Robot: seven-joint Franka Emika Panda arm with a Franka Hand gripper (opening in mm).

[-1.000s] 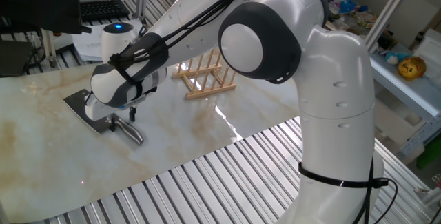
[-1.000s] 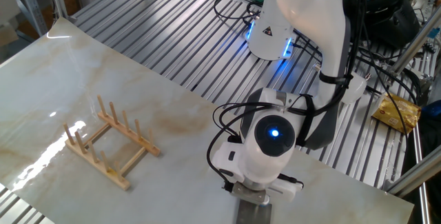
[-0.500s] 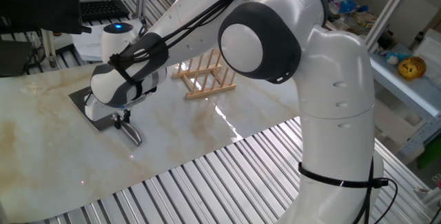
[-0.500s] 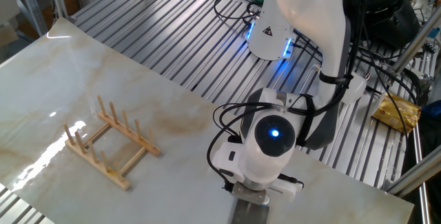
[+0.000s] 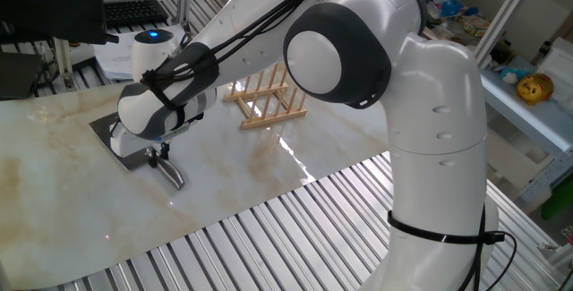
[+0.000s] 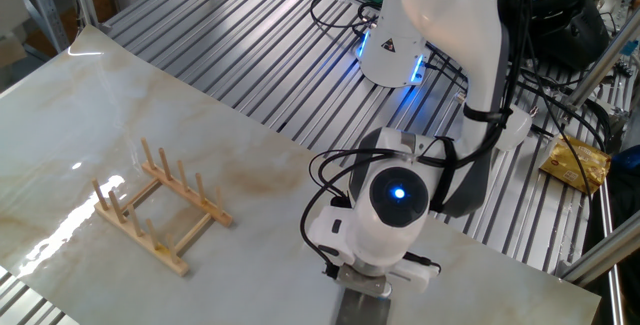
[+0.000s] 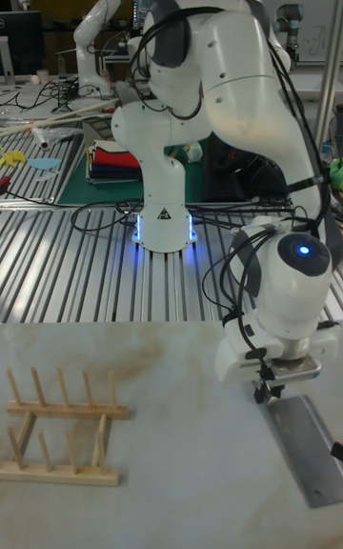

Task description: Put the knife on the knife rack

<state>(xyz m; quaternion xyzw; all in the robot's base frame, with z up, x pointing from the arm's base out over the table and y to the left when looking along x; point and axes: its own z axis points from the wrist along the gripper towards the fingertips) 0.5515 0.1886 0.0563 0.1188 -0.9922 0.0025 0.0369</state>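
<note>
The knife (image 5: 103, 132) lies flat on the marble table, its dark grey blade at the left and its shiny handle (image 5: 174, 177) pointing toward the front edge. My gripper (image 5: 159, 155) reaches down and is starting to close on the knife's handle where it meets the blade. In the tall fixed view the gripper (image 7: 268, 391) stands at the far end of the blade (image 7: 305, 454), and the hand hides the handle. Only a strip of the blade (image 6: 358, 310) shows at the bottom of the other fixed view. The knife rack (image 5: 267, 98) (image 6: 155, 205) (image 7: 62, 425), light wood with upright pegs, stands apart from the knife.
The marble top (image 5: 54, 192) lies on a slatted metal bench (image 5: 269, 237). My arm's base with its blue light (image 7: 162, 215) stands behind the table. My arm's large white links (image 5: 340, 49) arch over the rack side. Shelves with clutter (image 5: 535, 87) are at the right.
Over the last second the fingers began to close on the handle, and the knife turned slightly on the table. Only the fingers have moved in the last half second.
</note>
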